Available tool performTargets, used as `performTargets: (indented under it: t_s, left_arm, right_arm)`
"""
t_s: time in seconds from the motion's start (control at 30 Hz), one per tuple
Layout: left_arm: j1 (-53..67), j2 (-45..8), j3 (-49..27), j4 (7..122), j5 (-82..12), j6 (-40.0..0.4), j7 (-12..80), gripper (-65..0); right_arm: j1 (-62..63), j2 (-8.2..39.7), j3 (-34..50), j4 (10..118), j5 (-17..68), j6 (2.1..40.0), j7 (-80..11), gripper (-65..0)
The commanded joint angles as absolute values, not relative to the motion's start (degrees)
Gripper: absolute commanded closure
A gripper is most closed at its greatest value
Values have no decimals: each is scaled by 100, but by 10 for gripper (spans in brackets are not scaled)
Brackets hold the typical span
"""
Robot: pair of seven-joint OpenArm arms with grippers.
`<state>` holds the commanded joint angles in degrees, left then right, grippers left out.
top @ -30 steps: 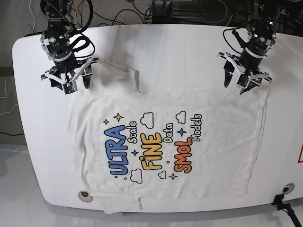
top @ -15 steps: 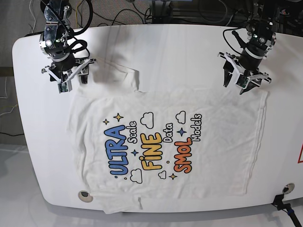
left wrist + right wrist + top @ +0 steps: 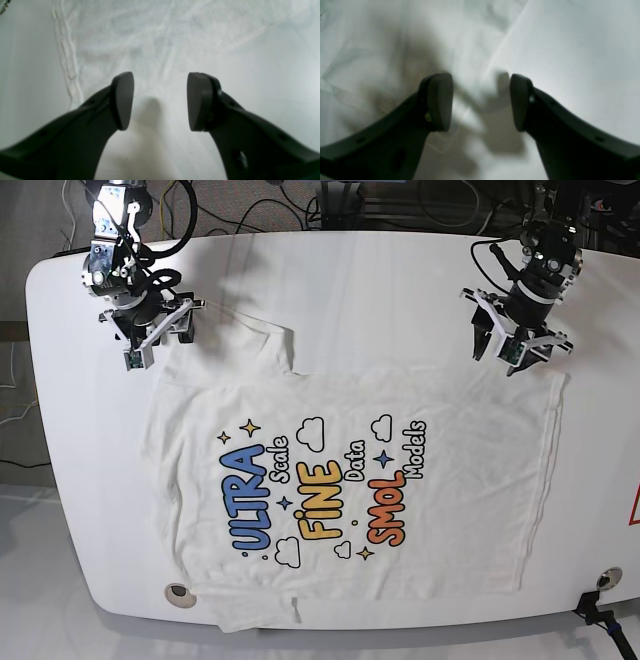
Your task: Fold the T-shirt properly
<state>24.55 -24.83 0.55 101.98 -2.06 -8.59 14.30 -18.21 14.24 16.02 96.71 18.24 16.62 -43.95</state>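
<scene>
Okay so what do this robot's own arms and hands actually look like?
Both arms are dark, skeletal linkages with exposed joints, silvery metal parts and loose black cables. The black two-fingered left hand and the matching black right hand have smooth, rounded, blocky tips on fingers that widen toward the base. I can't read any markings on them.

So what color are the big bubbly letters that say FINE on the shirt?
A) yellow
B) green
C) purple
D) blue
A: the base view shows FINE in yellow letters on the front of the white T-shirt, between the blue ULTRA and the orange SMOL.
</scene>
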Motion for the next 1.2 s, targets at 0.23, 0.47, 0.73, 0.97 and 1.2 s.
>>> performTargets:
  t_s: [0.23,0.47,0.73,0.97,1.2]
  left_arm:
    - [2470,-2471,45,10155,-199,-862,1436,-312]
    - [2536,-2505,44,10132,-191,-853,1357,-317]
    - [2562,-2528,44,9955,-243,-840,1342,-315]
    - [2415,-2503,-271,9829,-1301,-1000,1562,-279]
    - [2095,-2512,-762,9600,-3079,-1821,2381,-257]
  right_arm:
    - [-1898,1419,1580,9624,1815,1644,-4344,-251]
    - [-2075,1417,1540,9981,1727,1487,-4491,0]
    - [-2463,1476,1561,10691,1675,1477,-4909,0]
    - [-2543,1428,1560,10762,1533,1480,-4918,0]
    - [-2531,1414,1558,10758,1443,1489,-4935,0]
